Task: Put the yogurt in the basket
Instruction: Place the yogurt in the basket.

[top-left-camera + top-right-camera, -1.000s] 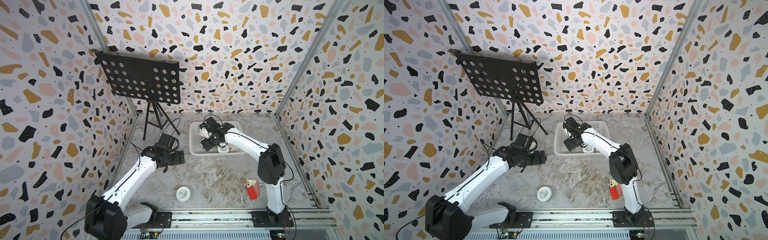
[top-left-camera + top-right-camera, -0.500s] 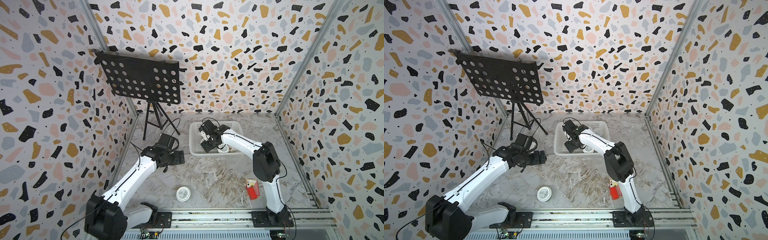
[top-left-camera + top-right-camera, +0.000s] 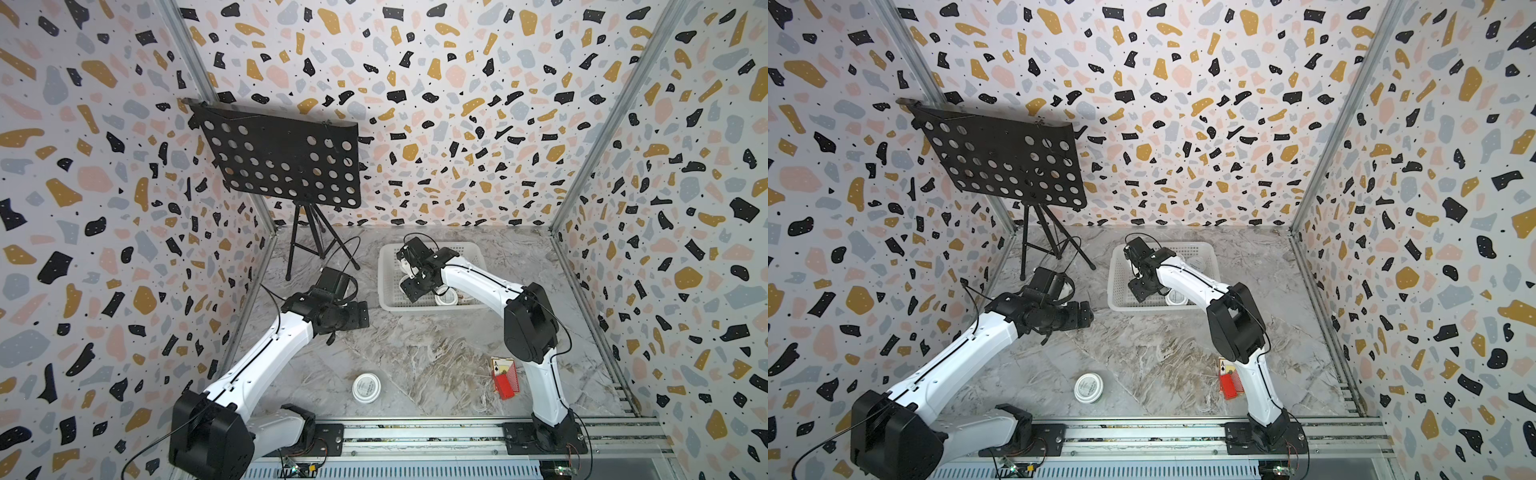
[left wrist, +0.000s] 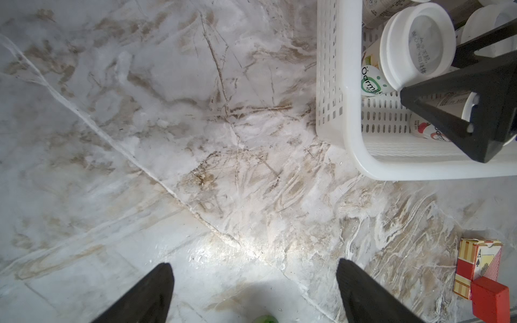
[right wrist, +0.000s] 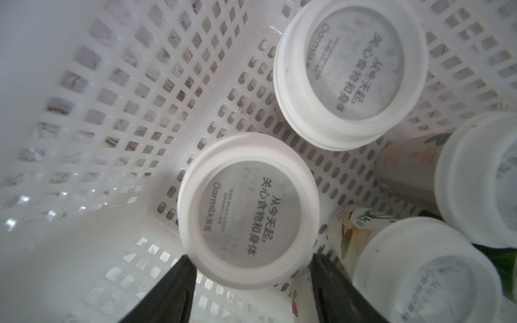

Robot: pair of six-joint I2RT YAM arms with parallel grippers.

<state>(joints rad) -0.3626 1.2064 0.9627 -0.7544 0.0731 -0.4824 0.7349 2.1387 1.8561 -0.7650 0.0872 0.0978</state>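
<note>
**Q:** Upper left of centre, in both top views?
**A:** My black perforated music stand (image 3: 278, 162), on its tripod (image 3: 309, 241), at the marble tabletop's (image 3: 415, 353) upper-left corner.
**Q:** Lower right?
**A:** A red playing-card box (image 3: 505, 376), lying on the marble, ace of spades showing.

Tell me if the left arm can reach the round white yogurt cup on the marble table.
Probably yes: the left pincer hangs open, and only bare marble table lies between it and the round white yogurt cup, though the arm must fold back toward its base.
</note>
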